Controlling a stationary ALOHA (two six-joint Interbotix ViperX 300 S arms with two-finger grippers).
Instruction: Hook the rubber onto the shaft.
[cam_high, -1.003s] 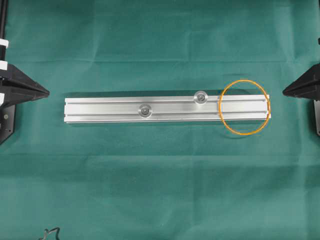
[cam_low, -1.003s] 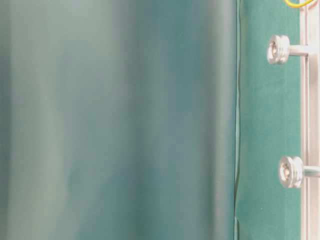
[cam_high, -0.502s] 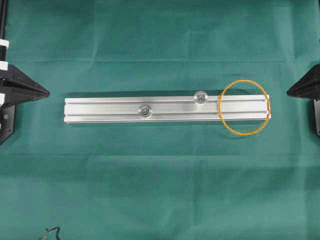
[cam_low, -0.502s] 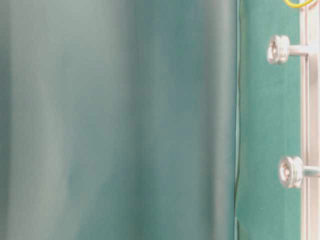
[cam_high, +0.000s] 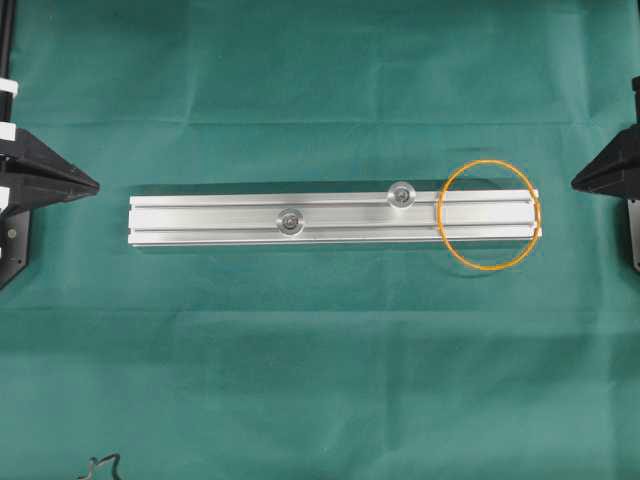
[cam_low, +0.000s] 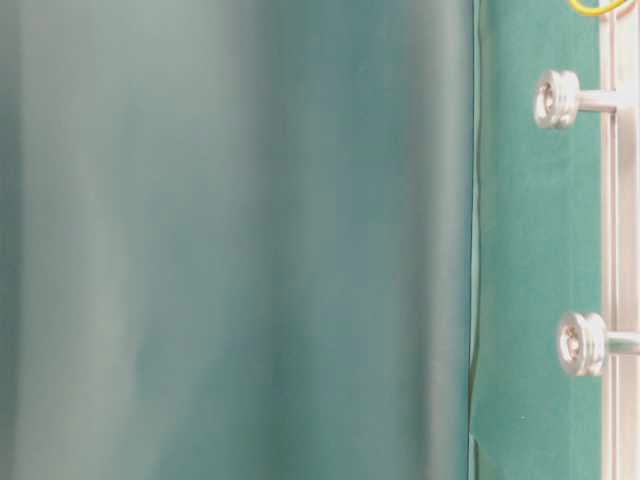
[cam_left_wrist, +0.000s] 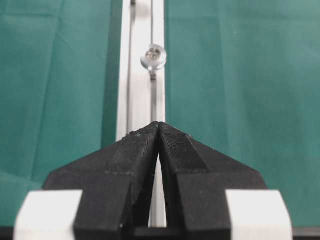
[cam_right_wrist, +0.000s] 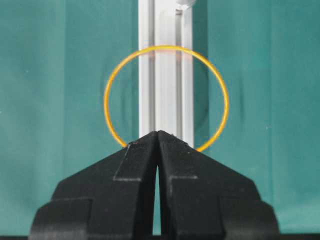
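Overhead view: rubber band lies draped across the rail's right end, unhooked. It looks light, limp and stretchy; pinch the strand overhanging the cloth. Right gripper and left gripper both have jaws together, empty.

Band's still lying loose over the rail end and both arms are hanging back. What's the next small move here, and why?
Probably the right gripper opens its jaws and dips toward the band. The band lies flat across the right end of the rail, hooked on neither pin, and nothing holds it. The right gripper sits just short of it, jaws shut; the left gripper, also shut, is at the far end.
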